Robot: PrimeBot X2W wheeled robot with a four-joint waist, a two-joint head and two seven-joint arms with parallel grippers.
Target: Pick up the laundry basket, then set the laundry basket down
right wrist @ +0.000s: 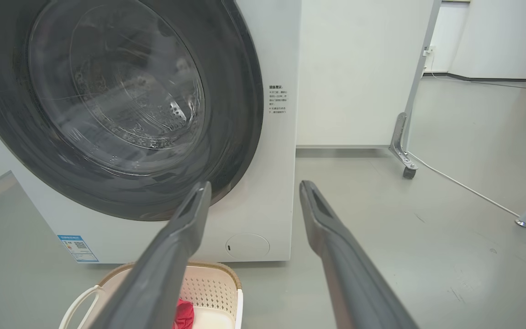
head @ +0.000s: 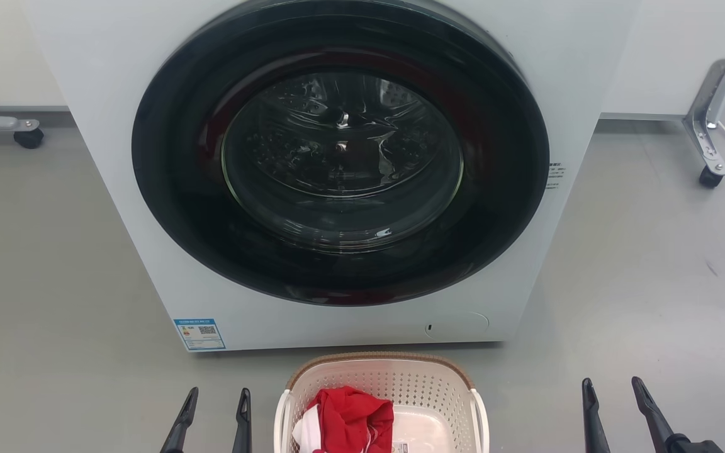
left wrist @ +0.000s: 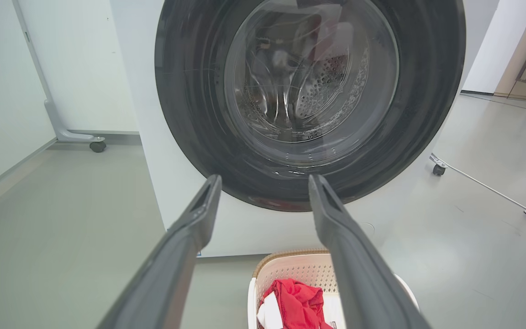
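Left gripper with long dark fingers parted and bare, nothing held; right gripper likewise, spread about as wide and empty. Hang low over the grey floor, one to each side of the work, pointing forward (a ready stance, to judge by the symmetry, for a two-handed lift).

Beyond, taking up much of the head view: white washing machine, front-loading, standing on that floor. Round door shut, dark-ringed, drum dimly visible through the glass. Presumably the reason for parking the load right here.

Just before the machine's foot, seemingly not touching it: laundry basket, cream-white and perforated, brown woven-look rim, upright on the floor between the two grippers and apart from both. Not yet lifted. Centred, within reach of either arm.

Inside, heaped toward the basket's left: red garment with a bit of white cloth beneath. Leaves the smooth bottom bare on the right. Shifts the weight slightly leftward, at a guess, so calls for an even pull on both sides.

Left loop handle and right loop handle, white, standing proud of the walls: the obvious places to hook or pinch. Smallest of all, the edge of a label on the bottom, cut off by the frame.
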